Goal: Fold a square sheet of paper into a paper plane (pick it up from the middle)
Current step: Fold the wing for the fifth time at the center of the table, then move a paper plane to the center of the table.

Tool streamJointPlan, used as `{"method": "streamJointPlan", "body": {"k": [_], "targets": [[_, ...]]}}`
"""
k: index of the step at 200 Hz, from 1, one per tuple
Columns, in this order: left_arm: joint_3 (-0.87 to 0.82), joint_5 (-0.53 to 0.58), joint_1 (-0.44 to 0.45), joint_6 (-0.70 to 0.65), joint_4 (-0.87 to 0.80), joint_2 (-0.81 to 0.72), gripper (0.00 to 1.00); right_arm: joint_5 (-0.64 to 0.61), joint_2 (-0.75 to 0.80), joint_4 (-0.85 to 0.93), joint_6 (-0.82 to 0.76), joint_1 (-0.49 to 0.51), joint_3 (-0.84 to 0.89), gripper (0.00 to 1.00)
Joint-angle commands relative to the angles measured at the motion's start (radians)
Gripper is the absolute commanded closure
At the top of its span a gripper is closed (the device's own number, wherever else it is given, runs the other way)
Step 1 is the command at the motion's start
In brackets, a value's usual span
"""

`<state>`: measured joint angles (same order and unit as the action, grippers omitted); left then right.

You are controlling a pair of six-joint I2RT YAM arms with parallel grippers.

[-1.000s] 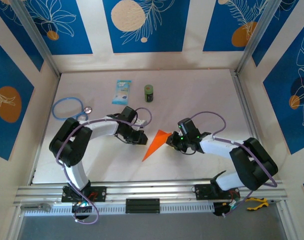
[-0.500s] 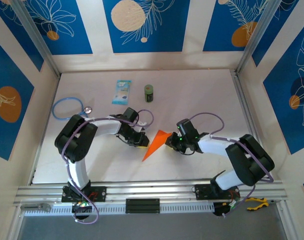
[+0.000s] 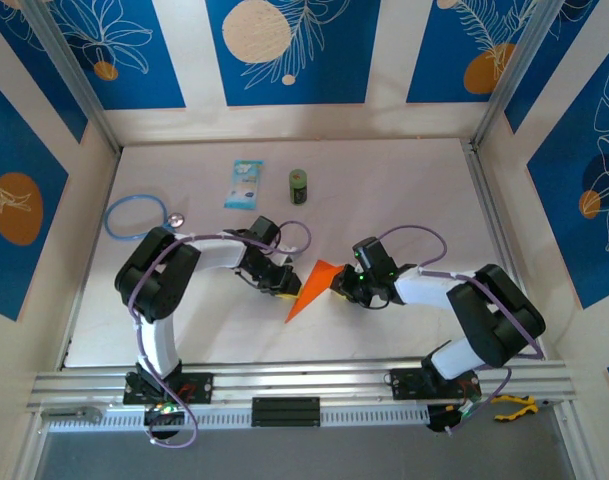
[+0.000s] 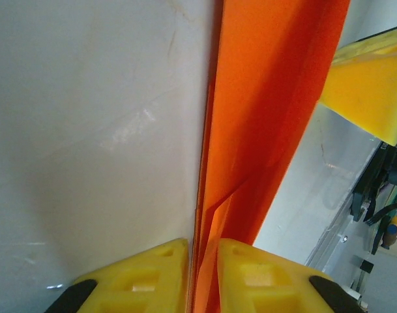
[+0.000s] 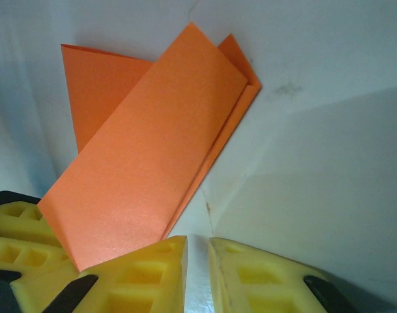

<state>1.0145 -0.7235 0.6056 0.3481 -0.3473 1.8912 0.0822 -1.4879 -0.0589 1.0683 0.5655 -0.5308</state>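
Note:
The square sheet of paper [image 3: 309,288] is bright orange and folded into a slim pointed dart, lying flat mid-table with its tip toward the near left. My left gripper [image 3: 285,287] is at its left edge. In the left wrist view the yellow fingers [image 4: 139,274] are slightly open around the layered orange paper [image 4: 270,117], which runs up between them. My right gripper [image 3: 341,288] sits at the paper's right corner. Its yellow fingers [image 5: 250,277] are nearly together with bare table in the slit, and the paper [image 5: 146,156] lies just to their left.
A light-blue packet [image 3: 244,184] and a small green can [image 3: 299,186] stand at the back of the table [image 3: 404,200]. A blue stethoscope lies at the far left. An aluminium rail [image 3: 304,385] runs along the near edge.
My left gripper has shifted only slightly at the paper's left edge. The right gripper has barely moved. The paper has stayed in place.

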Motion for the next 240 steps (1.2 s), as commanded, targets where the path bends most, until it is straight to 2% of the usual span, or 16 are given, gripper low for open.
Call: {"method": "streamJointPlan", "body": {"k": [1,39,101,240], "targets": [[0.027,0.02,0.019,-0.021,-0.021,0.02,0.79,0.033,-0.056,-0.05,0.006,0.024,-0.014,0.82],[0.022,0.002,0.04,-0.006,0.011,0.022,0.77,0.048,-0.064,-0.081,0.004,0.024,-0.007,0.82],[-0.026,-0.076,0.051,0.086,0.164,0.01,0.75,0.078,-0.083,-0.165,0.022,0.022,0.023,0.82],[-0.021,-0.106,0.075,0.115,0.207,0.038,0.75,0.106,-0.091,-0.214,0.03,0.022,0.039,0.82]]}}
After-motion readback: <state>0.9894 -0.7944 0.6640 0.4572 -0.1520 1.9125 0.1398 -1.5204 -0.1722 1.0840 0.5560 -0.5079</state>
